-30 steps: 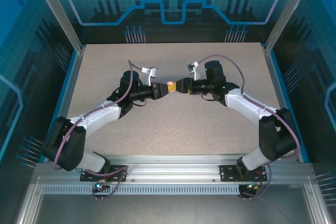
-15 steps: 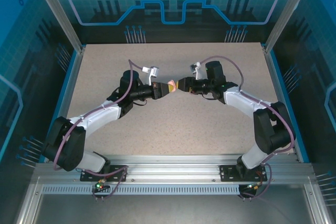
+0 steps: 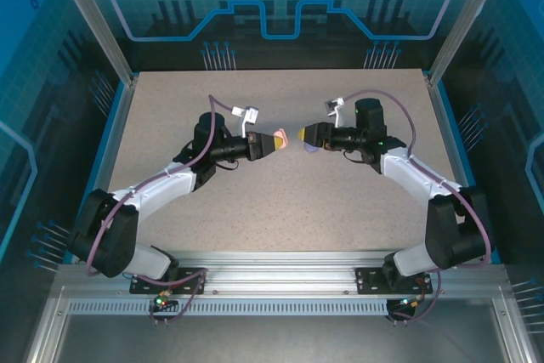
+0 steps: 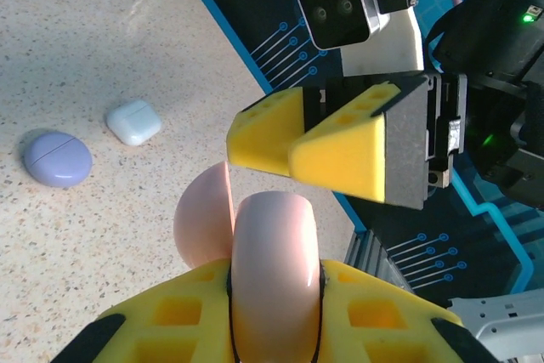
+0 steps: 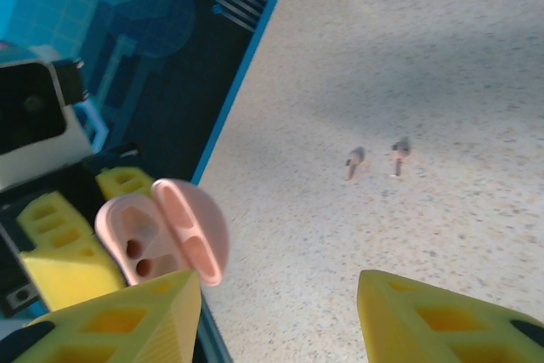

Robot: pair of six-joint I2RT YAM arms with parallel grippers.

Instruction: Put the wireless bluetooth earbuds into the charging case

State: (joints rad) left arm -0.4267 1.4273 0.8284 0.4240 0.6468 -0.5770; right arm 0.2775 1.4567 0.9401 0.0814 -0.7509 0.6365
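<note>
My left gripper (image 4: 274,295) is shut on a pale pink charging case (image 4: 274,252), held above the table with its lid (image 4: 204,225) swung open. The right wrist view looks into the open case (image 5: 140,240), which has two dark sockets inside. My right gripper (image 5: 280,320) stands open with nothing between its fingers, a short way right of the case (image 3: 279,139). Two tiny earbuds (image 5: 355,159) (image 5: 399,149) lie side by side on the table, in shadow. The right gripper's yellow fingers (image 4: 340,155) face the case from just beyond it.
A closed purple case (image 4: 57,159) and a closed white case (image 4: 133,121) lie on the speckled table (image 3: 255,201). The purple case (image 3: 313,148) sits just below the right gripper (image 3: 303,135). Blue rails edge the table.
My right gripper has drawn back to the right, away from the pink case it was touching. The left gripper still holds the case in the same place.
</note>
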